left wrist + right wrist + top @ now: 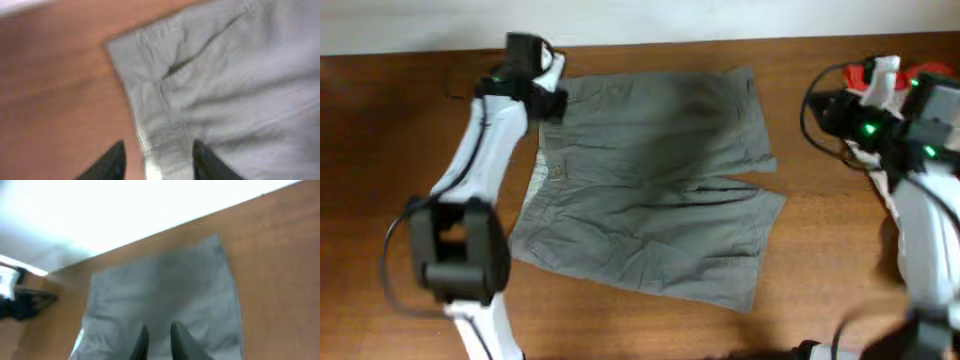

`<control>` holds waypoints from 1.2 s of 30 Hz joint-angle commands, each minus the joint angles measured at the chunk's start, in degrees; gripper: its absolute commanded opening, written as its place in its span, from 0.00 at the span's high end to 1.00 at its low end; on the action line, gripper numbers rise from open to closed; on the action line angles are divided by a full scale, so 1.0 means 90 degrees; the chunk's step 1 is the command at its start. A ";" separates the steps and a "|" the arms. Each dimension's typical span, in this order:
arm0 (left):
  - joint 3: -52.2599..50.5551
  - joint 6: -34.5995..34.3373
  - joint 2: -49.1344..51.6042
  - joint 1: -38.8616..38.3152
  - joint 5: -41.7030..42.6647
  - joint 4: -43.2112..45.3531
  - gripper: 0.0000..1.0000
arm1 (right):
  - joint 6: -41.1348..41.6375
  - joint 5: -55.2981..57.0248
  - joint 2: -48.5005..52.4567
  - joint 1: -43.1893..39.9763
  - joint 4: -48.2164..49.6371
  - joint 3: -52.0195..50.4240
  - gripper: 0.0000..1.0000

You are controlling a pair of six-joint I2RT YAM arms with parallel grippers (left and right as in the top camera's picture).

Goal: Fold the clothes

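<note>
The shorts lie spread flat in the middle of the brown tabletop, grey-green and lightly wrinkled, with the waistband toward the left arm and the two legs pointing toward the right arm. Only the overhead view shows the whole garment, including the dark crease where the legs part. The left wrist view takes in only a waistband corner of the cloth – blurred, but close enough to show a dark pocket slit and the stitched edge of the band. The right wrist view looks across the shorts from the near side, with the far hem corner against bare wood and a pale wall beyond. The left gripper is at the far waistband corner, its white arm bending back toward the near edge. In its own camera the left gripper has its dark fingers partly open, one over the tabletop and one over the cloth, the band's edge in the gap – they are not pinching it. The right gripper stands off the shorts, beside the far leg's hem. Its wrist view shows the fingers a narrow gap apart, holding nothing.
</note>
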 commanded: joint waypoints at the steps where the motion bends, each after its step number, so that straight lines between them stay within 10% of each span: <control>1: 0.0216 -0.0204 -0.1469 0.0015 -0.0041 -0.0959 0.53 | -0.0119 0.0352 -0.1324 -0.0012 -0.0840 -0.0019 0.78; 6: 0.0216 -0.0889 -0.2157 0.0017 -0.0044 -0.2363 0.53 | 0.0019 0.0466 -0.2392 -0.0010 -0.2079 -0.0019 0.64; 10: 0.0214 -0.1530 -0.2492 0.0019 -0.0046 -0.3155 0.71 | 0.0015 0.0476 -0.2912 -0.0010 -0.3198 -0.0019 0.64; 21: -0.0646 -0.2412 -0.3803 0.0036 -0.1197 -0.3597 0.70 | -0.0901 0.0675 -0.2939 -0.0005 -0.5416 -0.0022 0.56; 27: -0.3162 -0.3062 -0.4583 0.0736 -0.0702 -0.2280 0.34 | -0.1180 0.0979 -0.2684 -0.0005 -0.6069 -0.0032 0.44; 36: -0.5236 -0.3058 -0.4041 0.1766 0.1661 -0.0899 0.28 | -0.1229 0.1093 -0.2334 -0.0005 -0.6203 -0.0964 0.35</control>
